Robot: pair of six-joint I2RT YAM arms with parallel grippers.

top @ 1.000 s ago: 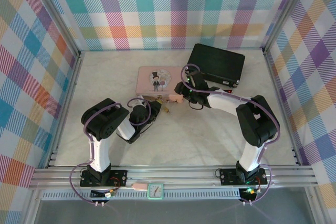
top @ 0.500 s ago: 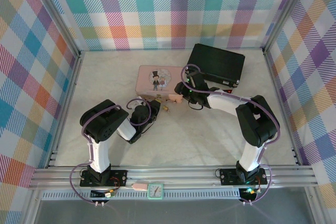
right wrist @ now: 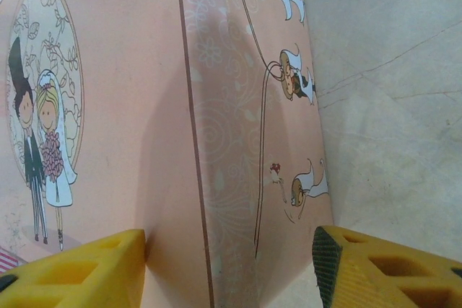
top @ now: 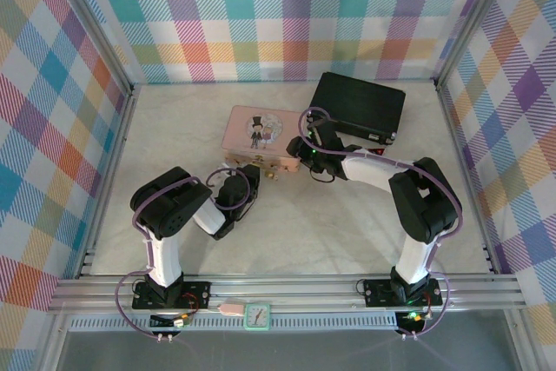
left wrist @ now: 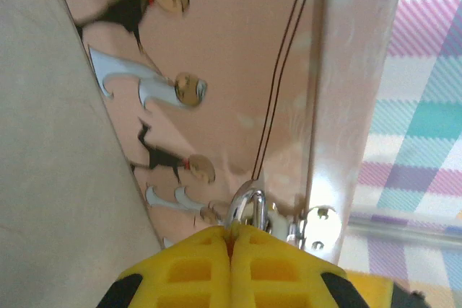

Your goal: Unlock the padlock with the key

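Top external: pastel plaid walls around pale table, aluminium rail along near edge. Left gripper — yellow fingers pressed together on padlock, silver shackle poking above tips, just beside front wall of pink box. Right gripper spread wide, holding box corner. Black case behind, toward right.
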